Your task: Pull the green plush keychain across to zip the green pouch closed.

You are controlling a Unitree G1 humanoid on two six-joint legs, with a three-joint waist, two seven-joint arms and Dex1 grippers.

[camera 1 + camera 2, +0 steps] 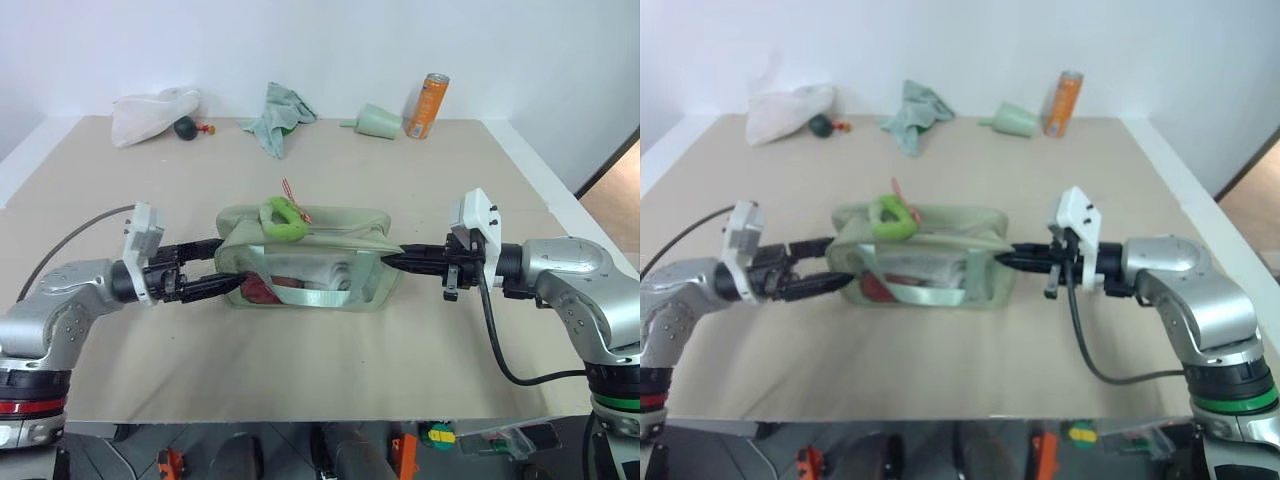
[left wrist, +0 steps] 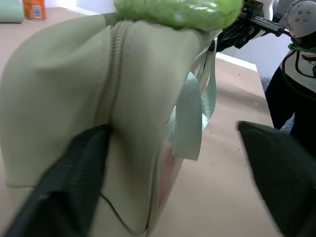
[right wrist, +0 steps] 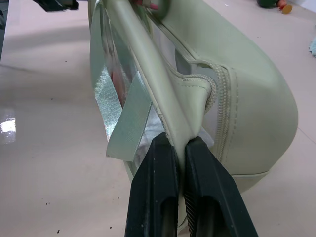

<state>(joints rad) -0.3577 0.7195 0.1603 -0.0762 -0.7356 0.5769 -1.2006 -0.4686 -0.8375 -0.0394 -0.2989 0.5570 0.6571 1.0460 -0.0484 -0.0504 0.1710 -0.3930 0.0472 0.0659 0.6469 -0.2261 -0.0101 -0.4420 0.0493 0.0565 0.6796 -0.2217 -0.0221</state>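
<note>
Mid-bench sits the green pouch (image 1: 305, 258), green plush keychain (image 1: 282, 217) on top near its left end. My right gripper (image 3: 181, 148) has its jaws clamped on the pouch's end seam, anchoring it; my left gripper (image 1: 222, 283) stands with jaws apart around the opposite end.

Silver arms, white wrist brackets, black fingers (image 3: 153, 197), black cables

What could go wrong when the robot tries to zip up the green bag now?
The left end effector is open at the green pouch end, close to but not yet holding the green plush keychain, so it might miss it. The right end effector pinches just a thin edge, which could slip if the pull gets hard.
</note>
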